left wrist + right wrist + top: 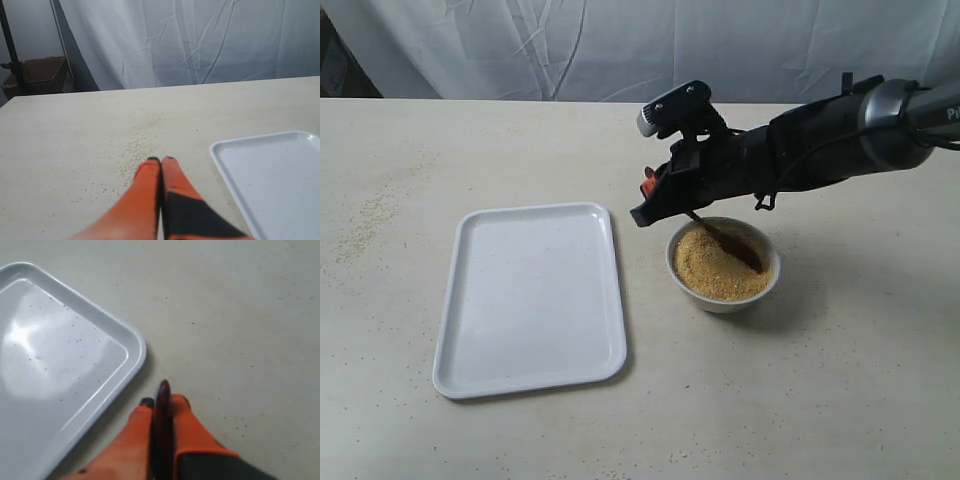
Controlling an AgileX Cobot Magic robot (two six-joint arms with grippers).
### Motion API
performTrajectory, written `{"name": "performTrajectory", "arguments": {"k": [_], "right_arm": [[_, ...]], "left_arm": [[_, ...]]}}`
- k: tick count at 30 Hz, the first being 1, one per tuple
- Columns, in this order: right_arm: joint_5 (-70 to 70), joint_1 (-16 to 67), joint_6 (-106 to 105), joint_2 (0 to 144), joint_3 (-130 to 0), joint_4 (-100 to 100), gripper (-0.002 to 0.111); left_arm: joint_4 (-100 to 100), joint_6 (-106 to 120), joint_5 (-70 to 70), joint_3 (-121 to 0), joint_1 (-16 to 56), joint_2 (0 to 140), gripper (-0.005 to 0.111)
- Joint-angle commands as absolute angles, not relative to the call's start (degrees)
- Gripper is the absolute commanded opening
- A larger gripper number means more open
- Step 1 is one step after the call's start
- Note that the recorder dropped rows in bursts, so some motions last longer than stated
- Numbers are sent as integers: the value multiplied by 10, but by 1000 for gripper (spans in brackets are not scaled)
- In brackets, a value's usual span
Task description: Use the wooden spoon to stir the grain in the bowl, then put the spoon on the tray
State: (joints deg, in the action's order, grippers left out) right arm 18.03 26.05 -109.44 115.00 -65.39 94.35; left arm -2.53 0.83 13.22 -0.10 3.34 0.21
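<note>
The small white bowl (723, 268) stands right of the tray and holds a mound of yellow grain (710, 268). The dark wooden spoon (730, 243) slants down into the grain, its oval end at the bowl's far right side. My right gripper (652, 205) is shut on the spoon's handle just above the bowl's left rim; in the right wrist view the handle end (163, 405) sticks out between the orange fingers (186, 422). The white tray (532, 296) lies flat on the left with nothing on it. My left gripper (160, 160) is shut on nothing, above the table beside the tray (280, 175).
Loose grains are scattered on the table (140, 145) near the left gripper and along the far left of the table (365, 225). A white cloth (620, 45) hangs behind the table. A cardboard box (42, 72) sits beyond the table's far edge.
</note>
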Motion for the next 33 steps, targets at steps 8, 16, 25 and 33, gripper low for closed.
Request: {"name": "performTrajectory", "arguments": {"k": [8, 16, 25, 33], "right_arm": [[197, 260, -1099, 1081, -655, 941, -1], [197, 260, -1138, 1065, -662, 953, -1], [469, 297, -613, 1195, -937, 855, -1], [468, 391, -538, 1383, -1049, 782, -1]], "left_arm": [[-26, 6, 124, 0, 36, 0, 0], [-26, 6, 124, 0, 36, 0, 0], [-26, 6, 124, 0, 36, 0, 0], [-26, 6, 124, 0, 36, 0, 0]]}}
